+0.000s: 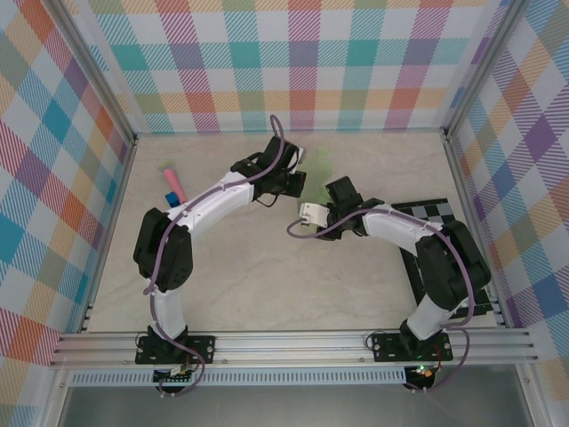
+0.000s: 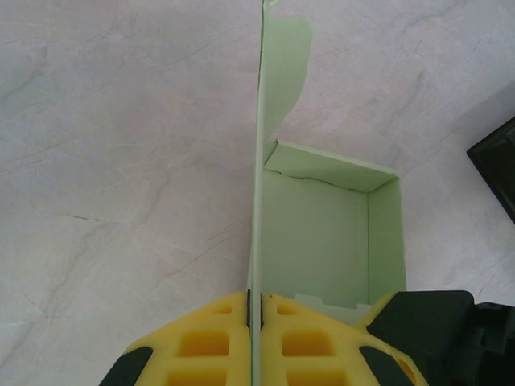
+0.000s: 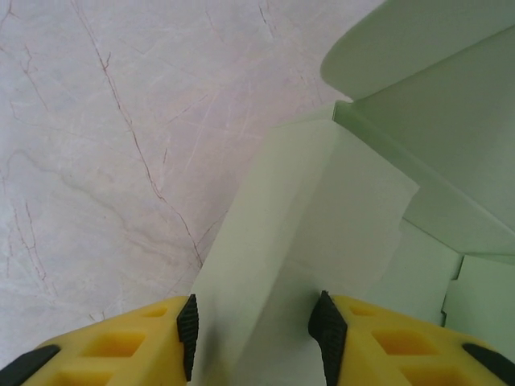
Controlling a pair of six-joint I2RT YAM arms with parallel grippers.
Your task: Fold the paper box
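The paper box [image 1: 318, 163] is pale green card and lies at the back middle of the table, between the two arms. In the left wrist view the paper box [image 2: 326, 241] stands open beside the jaws, with a rounded flap above it. My left gripper [image 2: 255, 293] is shut on one thin wall of it, seen edge-on. From the left, my left gripper [image 1: 298, 182] meets the box. My right gripper [image 3: 255, 322] is open, its black pads [image 3: 188, 334] on either side of a creased pale flap of the paper box [image 3: 306, 217]. Coming from the right, my right gripper [image 1: 336, 191] sits over the near end of the box.
A small pink-and-blue stick [image 1: 172, 184] lies at the left of the table. A black-and-white checkered board [image 1: 436, 212] lies at the right, partly under the right arm. Plaid walls close in the table on three sides.
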